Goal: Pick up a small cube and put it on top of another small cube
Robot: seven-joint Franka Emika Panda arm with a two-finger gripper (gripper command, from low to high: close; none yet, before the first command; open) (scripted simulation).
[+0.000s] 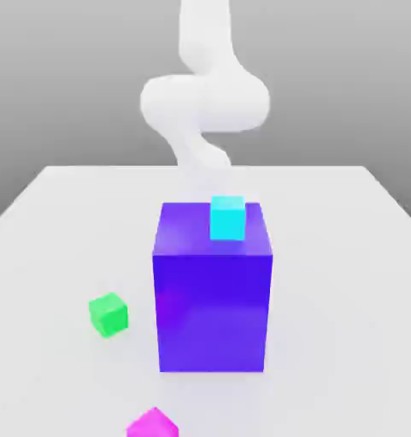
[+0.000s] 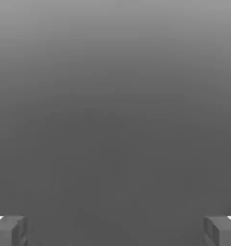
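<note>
No legible text, label, brand, number or sign appears on any surface in either the exterior view or the hand view.

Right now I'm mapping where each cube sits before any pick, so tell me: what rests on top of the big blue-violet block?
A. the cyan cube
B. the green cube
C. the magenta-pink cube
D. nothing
A: in the exterior view the cyan cube sits on the top face of the blue-violet block, while the green cube and the magenta-pink cube lie on the table.
</note>
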